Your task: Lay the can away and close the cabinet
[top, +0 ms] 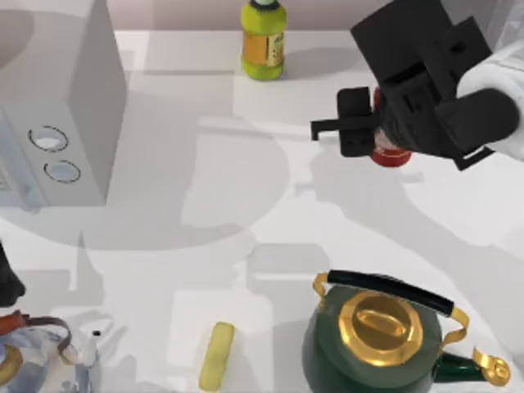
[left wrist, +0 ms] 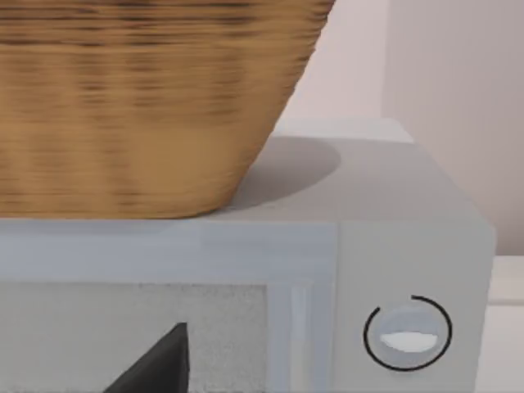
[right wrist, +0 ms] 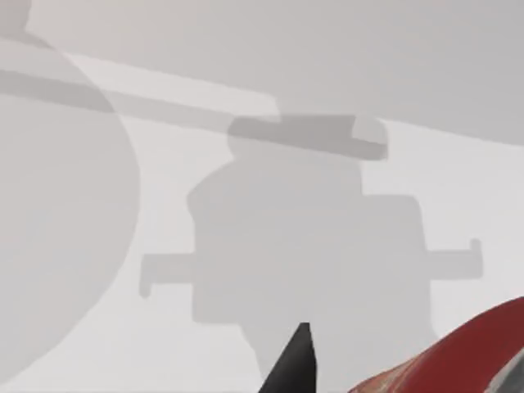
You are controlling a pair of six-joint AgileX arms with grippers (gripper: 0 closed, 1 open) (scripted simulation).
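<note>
The can [top: 391,155] is a small red tin standing at the table's back right, mostly covered from above by my right gripper [top: 372,135]. The gripper hovers just over it, open, with one finger [top: 327,127] reaching out to the left of the can. In the right wrist view the can's red side [right wrist: 479,352] lies close beside a dark fingertip [right wrist: 296,360], and the gripper's shadow on the table shows its fingers spread wide. My left arm [top: 8,282] is parked at the table's left edge. The cabinet is out of view.
A pale grey box with two round dials [top: 78,98] stands at the back left, with a wicker basket [left wrist: 139,106] on top. A yellow-green bottle [top: 264,45] stands at the back. A green kettle [top: 381,336], a pale yellow piece [top: 217,356] and a glassy kettle [top: 37,360] line the front.
</note>
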